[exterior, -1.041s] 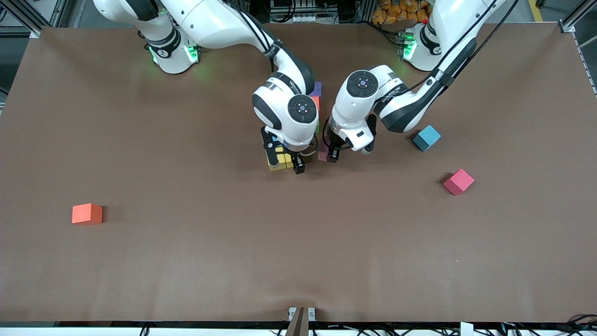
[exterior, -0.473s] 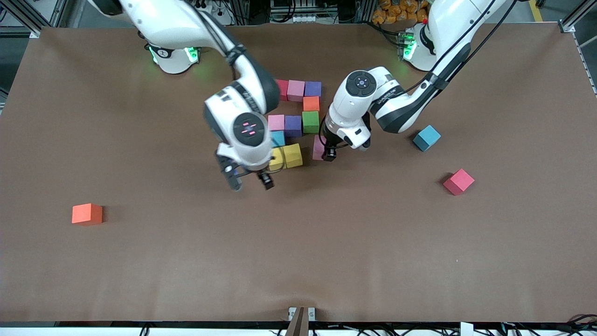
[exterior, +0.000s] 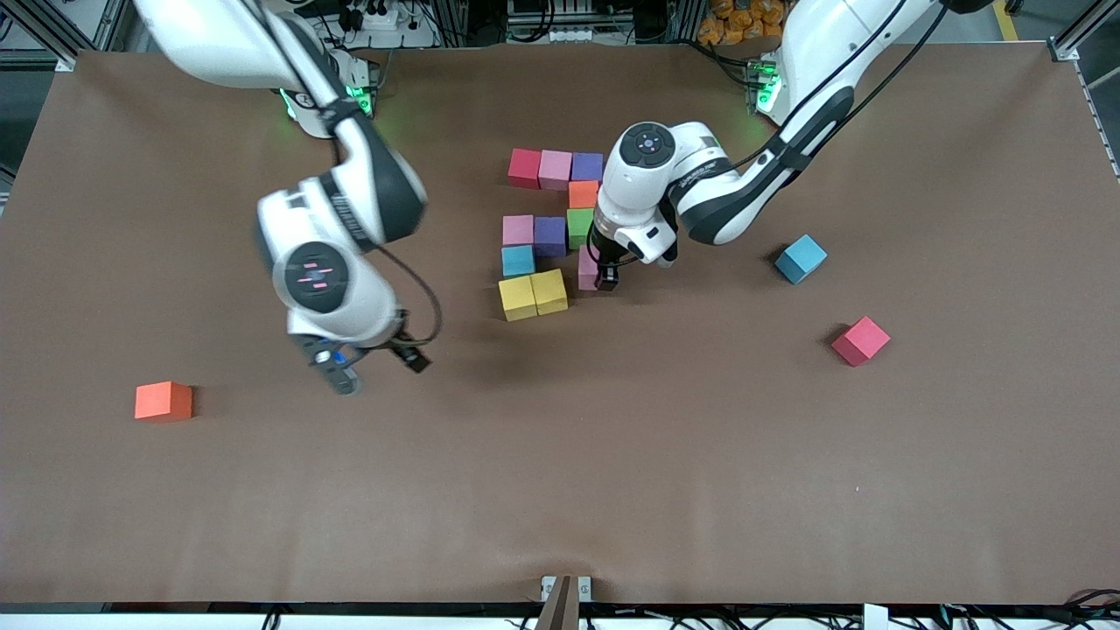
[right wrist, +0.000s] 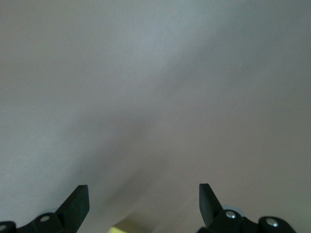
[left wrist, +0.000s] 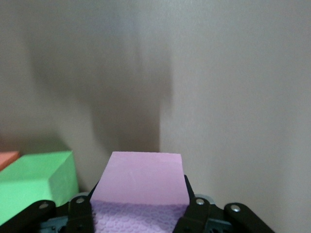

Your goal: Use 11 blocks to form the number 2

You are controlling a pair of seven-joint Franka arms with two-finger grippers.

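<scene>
L gripper has a pink block at the digit's bottom row, just beside the two yellow blocks. Looks like the last cube of the number 2. Jaws narrow, clamped on it. R gripper over bare table, jaws wide, nothing held, on the move.

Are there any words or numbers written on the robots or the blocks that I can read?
Left arm's white forearm: a line of small dark print, too small to read.
Right arm's white forearm: small dark print, too blurred to read.
Matte foam cubes, such as the yellow pair: no writing.
Brown table: no writing.
</scene>
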